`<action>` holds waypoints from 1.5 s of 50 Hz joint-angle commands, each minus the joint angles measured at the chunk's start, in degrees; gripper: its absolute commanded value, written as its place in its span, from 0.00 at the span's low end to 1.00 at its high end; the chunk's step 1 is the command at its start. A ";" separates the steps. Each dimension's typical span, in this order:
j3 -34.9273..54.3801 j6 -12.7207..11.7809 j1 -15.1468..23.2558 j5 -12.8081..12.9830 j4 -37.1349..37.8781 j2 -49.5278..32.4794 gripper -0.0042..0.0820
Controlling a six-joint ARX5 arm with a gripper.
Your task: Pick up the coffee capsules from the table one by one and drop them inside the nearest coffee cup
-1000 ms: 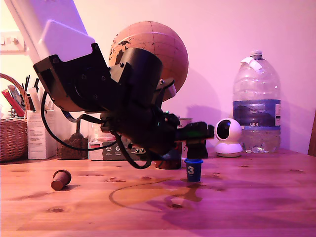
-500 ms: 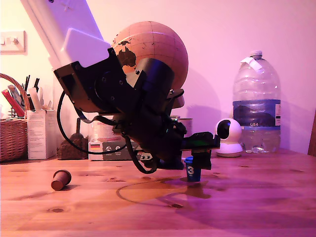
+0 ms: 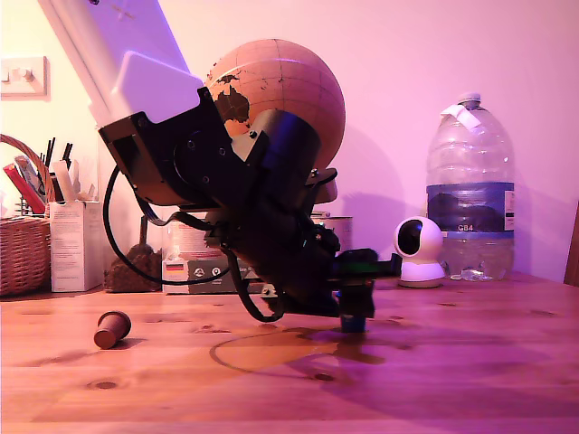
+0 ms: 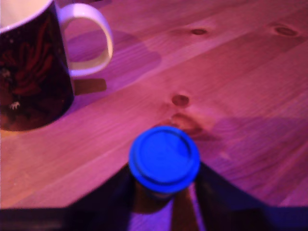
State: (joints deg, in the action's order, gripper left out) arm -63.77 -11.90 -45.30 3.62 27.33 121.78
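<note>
The dark blue coffee capsule (image 4: 164, 159) stands upright on the wooden table (image 4: 240, 86). My gripper (image 4: 163, 185) is down over it, and its two dark fingers (image 4: 108, 195) are closing around the sides just under the flange. In the exterior view the gripper (image 3: 355, 303) hides most of this capsule (image 3: 354, 321). The coffee cup (image 4: 29, 72), dark red and black with a white handle, stands close beyond the capsule; in the exterior view the arm hides it. A reddish-brown capsule (image 3: 112, 329) lies on its side far off at the exterior view's left.
Along the back of the table stand a globe (image 3: 289, 90), a large water bottle (image 3: 469, 190), a small white camera (image 3: 418, 251), labelled tins (image 3: 194, 258), a white box (image 3: 74, 244) and a wicker basket (image 3: 20, 253).
The arm swung toward the exterior view's right and lowered. The gripper came down from the blue capsule's top to around its body, hiding the white "3".
</note>
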 commanded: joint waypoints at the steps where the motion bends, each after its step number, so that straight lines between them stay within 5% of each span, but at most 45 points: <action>1: -0.13 0.22 -0.26 0.33 0.63 2.10 0.17; 13: -0.13 0.37 -0.26 0.26 1.01 1.86 0.16; 21: -0.11 5.01 -0.24 0.26 0.59 0.28 0.16; 41: 0.02 10.73 -0.59 0.31 1.07 -1.55 0.16; 60: 5.22 12.50 0.42 1.07 4.68 -10.71 0.16; 75: 9.66 13.53 4.96 2.21 3.69 -19.74 0.16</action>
State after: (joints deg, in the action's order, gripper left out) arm -55.66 1.28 -41.63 5.67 31.05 103.02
